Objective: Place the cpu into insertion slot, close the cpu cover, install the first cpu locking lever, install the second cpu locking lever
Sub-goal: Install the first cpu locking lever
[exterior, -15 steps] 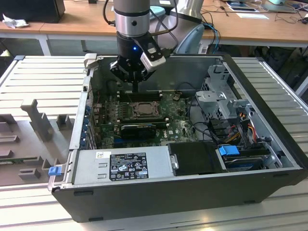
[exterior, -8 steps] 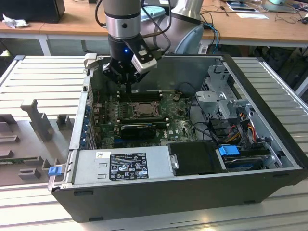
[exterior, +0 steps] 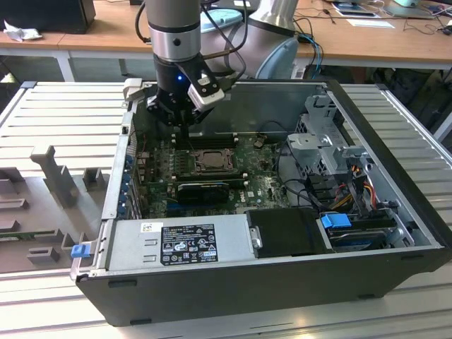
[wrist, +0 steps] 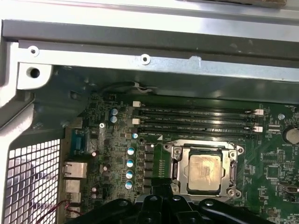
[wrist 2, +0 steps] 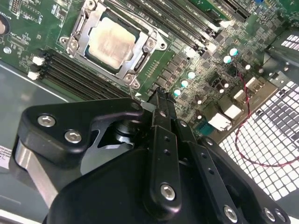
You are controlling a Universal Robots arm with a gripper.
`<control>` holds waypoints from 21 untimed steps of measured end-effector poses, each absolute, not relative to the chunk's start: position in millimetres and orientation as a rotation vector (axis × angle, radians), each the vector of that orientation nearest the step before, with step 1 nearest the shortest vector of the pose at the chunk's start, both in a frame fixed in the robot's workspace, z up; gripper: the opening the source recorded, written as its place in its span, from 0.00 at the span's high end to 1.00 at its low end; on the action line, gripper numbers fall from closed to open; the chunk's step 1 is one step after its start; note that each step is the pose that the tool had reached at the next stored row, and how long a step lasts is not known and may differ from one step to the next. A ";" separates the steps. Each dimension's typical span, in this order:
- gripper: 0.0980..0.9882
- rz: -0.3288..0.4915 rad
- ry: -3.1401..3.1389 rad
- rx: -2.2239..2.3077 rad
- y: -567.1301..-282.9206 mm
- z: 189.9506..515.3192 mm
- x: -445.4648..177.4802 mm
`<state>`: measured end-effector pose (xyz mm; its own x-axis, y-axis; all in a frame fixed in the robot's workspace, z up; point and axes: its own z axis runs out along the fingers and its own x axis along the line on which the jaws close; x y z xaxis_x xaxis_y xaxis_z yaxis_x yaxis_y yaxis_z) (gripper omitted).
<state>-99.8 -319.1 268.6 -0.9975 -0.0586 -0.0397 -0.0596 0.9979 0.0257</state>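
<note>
The cpu point(wrist 2: 111, 42) point(wrist: 203, 171) lies flat in the insertion slot point(exterior: 210, 161), its pale silver top showing in both wrist views. The cpu cover point(wrist 2: 150, 44) point(wrist: 178, 151), a silvery metal frame, lies down around it, the chip showing through its window. Thin metal levers run along two sides of the frame. My gripper point(exterior: 187, 129) point(wrist 2: 156, 95) point(wrist: 163, 193) hangs shut and empty just above the green motherboard point(exterior: 258, 180), beside the socket's far edge near the long memory slots point(wrist: 196, 119). It touches nothing.
The board sits deep in an open black computer case point(exterior: 395, 233) with tall walls. A power supply point(exterior: 187, 244) lines the near side, a drive cage and cables point(exterior: 332, 152) the exterior view's right. A perforated back panel point(wrist: 30, 182) and red wire point(wrist 2: 243, 135) lie close by.
</note>
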 end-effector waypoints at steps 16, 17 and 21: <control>0.99 0.042 3.101 -0.092 -319.1 266.6 -105.5; 0.99 0.041 3.101 -0.092 -319.1 265.9 -106.4; 0.99 0.042 3.101 -0.092 -315.7 263.8 -110.3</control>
